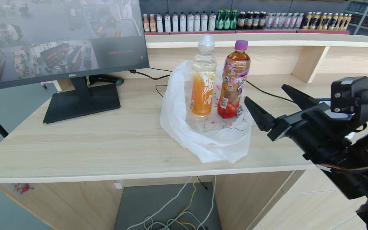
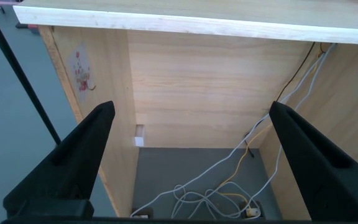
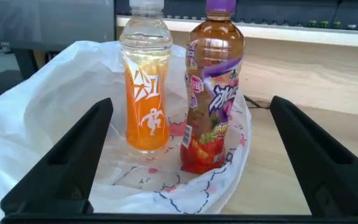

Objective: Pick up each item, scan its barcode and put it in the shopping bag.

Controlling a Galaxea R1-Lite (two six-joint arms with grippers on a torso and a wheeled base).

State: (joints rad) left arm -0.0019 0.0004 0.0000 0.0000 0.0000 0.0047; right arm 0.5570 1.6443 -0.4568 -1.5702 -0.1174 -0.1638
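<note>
I have the right claw [image 1: 264, 92] at the right of the head view, its two black fingers spread wide apart and holding nothing, tips close to the right edge of the shopping bag [image 1: 174, 121] but not touching it. The white plastic bag lies crumpled and open on the wooden counter [image 1: 107, 140], near the middle of the frame. Two bottles stand upright on it side by side: the orange bottle [image 1: 203, 86] with a clear cap on the left and the brown bottle [image 1: 234, 86] with a purple cap just to its right. I cannot tell whether they touch each other. Through the right wrist camera I look between the open fingers of the right claw [image 3: 191, 102] straight at the orange bottle [image 3: 146, 106] and the brown bottle [image 3: 213, 106], with the bag [image 3: 36, 112] bunched around their bases. The left claw [image 2: 191, 107] is also open and empty, hanging below the counter's edge and facing the loose cables [image 2: 216, 186] on the floor. A monitor [image 1: 59, 38] fills the upper left of the head view, and a row of shelf bottles [image 1: 244, 19] runs along the top.
</note>
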